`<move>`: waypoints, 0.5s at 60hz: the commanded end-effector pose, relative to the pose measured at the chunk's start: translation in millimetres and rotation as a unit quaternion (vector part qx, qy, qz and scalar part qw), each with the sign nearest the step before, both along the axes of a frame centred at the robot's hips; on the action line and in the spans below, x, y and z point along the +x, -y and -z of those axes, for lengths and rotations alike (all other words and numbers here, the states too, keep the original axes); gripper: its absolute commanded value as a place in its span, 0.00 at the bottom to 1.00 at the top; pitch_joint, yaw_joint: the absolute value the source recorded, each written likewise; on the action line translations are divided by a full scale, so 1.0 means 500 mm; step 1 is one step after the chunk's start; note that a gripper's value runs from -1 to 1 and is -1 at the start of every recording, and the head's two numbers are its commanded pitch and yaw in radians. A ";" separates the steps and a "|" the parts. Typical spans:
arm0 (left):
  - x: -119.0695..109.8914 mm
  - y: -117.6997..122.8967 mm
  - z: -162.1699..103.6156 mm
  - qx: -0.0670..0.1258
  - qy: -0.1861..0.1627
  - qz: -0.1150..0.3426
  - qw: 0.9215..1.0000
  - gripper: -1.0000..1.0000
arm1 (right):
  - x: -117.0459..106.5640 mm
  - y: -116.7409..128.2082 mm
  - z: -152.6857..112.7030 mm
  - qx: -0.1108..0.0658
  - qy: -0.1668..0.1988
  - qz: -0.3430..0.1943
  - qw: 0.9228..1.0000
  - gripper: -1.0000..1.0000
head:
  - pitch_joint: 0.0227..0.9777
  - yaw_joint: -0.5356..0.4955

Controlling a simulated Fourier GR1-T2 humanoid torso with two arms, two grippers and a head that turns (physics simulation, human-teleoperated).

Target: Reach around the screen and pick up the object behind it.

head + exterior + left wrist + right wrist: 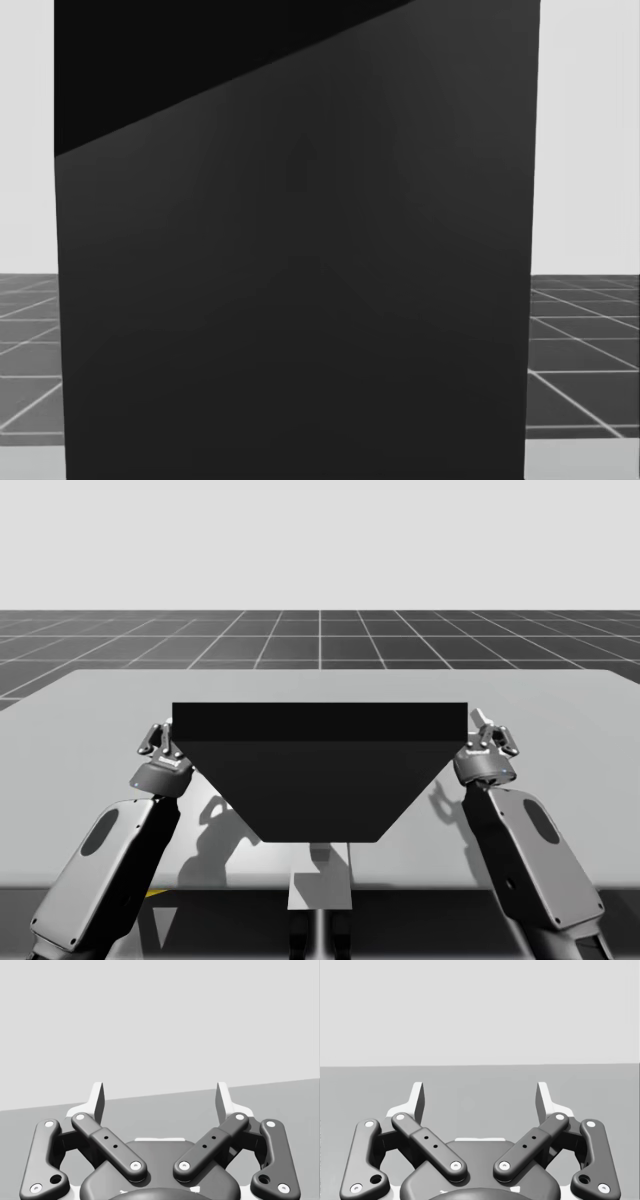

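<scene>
Screen point(320, 770): matte black flat slab with sharp edges, upright mid-table point(100, 695). The table is smooth pale grey. Our left jaws stand wide apart and empty, just beside the screen's left edge; our right jaws stand the same at its right edge. We cannot tell where the object is: the screen blocks the far side.

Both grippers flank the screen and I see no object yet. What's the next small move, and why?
Probably ease my right gripper forward past the end of the screen and turn it inward. It and my left gripper stand open beside the screen, which blocks my head view; the object is hidden.
</scene>
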State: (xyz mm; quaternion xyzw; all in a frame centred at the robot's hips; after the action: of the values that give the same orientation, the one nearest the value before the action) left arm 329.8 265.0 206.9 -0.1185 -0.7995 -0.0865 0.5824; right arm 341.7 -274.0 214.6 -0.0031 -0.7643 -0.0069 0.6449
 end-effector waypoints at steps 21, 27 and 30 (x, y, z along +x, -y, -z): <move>-0.012 -0.003 0.021 0.051 -0.075 0.093 0.992 0.00 | -0.032 -0.017 -0.004 0.039 -0.012 -0.128 0.991 0.00 | 0.05 0.49; -0.034 -0.008 0.027 0.071 -0.090 0.141 0.983 0.00 | -0.043 -0.015 0.003 0.025 -0.005 -0.155 0.988 0.00 | 0.05 0.49; -0.045 -0.010 0.029 0.079 -0.096 0.165 0.978 0.00 | -0.049 -0.010 0.007 0.012 -0.003 -0.165 0.986 0.00 | 0.05 0.49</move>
State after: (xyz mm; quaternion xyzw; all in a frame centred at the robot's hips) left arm 321.9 272.7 201.9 -0.1766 -0.7336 -0.1824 0.6304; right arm 326.1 -272.1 215.1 0.1059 -0.7546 0.0569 0.6451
